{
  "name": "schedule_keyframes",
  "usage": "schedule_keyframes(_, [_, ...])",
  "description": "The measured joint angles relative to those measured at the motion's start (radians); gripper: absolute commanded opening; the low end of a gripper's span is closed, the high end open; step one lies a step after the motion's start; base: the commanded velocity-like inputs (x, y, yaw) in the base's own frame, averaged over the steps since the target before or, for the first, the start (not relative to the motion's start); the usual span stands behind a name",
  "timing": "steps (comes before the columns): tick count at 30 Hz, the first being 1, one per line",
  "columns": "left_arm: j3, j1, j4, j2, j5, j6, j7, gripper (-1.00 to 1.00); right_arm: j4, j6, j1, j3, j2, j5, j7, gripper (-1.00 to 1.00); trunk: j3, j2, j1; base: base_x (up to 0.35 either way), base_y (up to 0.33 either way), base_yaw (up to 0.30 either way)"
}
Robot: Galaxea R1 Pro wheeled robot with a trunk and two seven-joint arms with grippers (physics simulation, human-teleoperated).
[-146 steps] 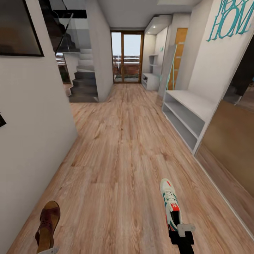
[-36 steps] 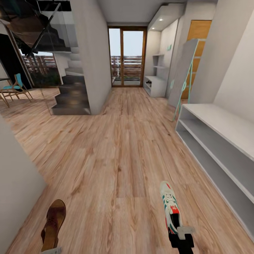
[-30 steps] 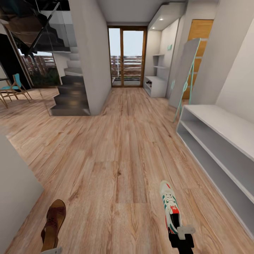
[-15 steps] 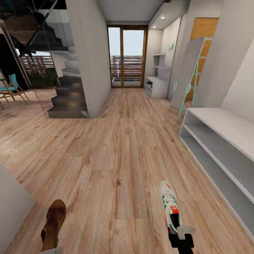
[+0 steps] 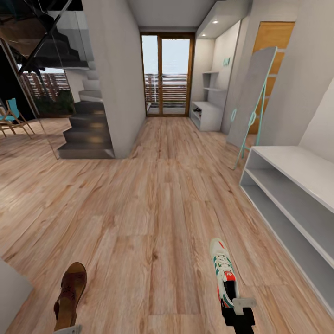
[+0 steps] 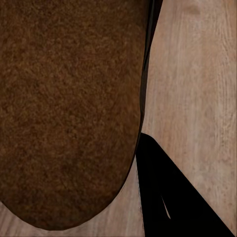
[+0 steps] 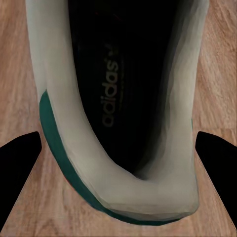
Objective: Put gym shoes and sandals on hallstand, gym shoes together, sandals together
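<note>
One cream-white gym shoe [image 5: 223, 271] with green stripes hangs over the corridor floor [image 5: 157, 208] at the lower right of the head view, my right gripper [image 5: 238, 307] shut on its heel. In the right wrist view the shoe's heel opening [image 7: 118, 98] sits between two black fingers [image 7: 17, 163]. One dark brown sandal [image 5: 70, 294] hangs at the lower left, held by my left gripper [image 5: 65, 330] at the frame's edge. Close up, the sandal [image 6: 64, 108] lies beside a black finger [image 6: 173, 197]. The light-grey hallstand [image 5: 301, 169] stands along the right wall, its shelves bare.
A grey panel with a teal frame [image 5: 253, 102] leans on the right wall just beyond the hallstand. A dark staircase [image 5: 86, 130] and a wall pillar [image 5: 113, 79] stand at left, a glass door [image 5: 167, 76] at the far end. A grey wall corner [image 5: 11, 287] shows at the lower left.
The whole view has advanced along the corridor: the left wall has slid almost out of frame and the hallstand is nearer. Both shoes keep their places in the grippers.
</note>
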Motion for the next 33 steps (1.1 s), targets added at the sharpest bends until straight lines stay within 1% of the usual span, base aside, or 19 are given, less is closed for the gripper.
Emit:
schedule_keyframes(13, [0.000,0.001,0.000,0.000,0.000,0.000,0.000,-1.00,0.000,0.000,0.000,0.000,0.000,0.000,0.000,-1.00,0.017,0.000,0.000,0.338,0.000,0.000])
schedule_keyframes(33, [0.001,0.001,0.001,0.000,0.002,0.000,0.000,-1.00,0.000,0.000,0.000,0.000,0.000,0.000,0.000,-1.00,0.020,0.000,0.000,0.338,0.000,0.000])
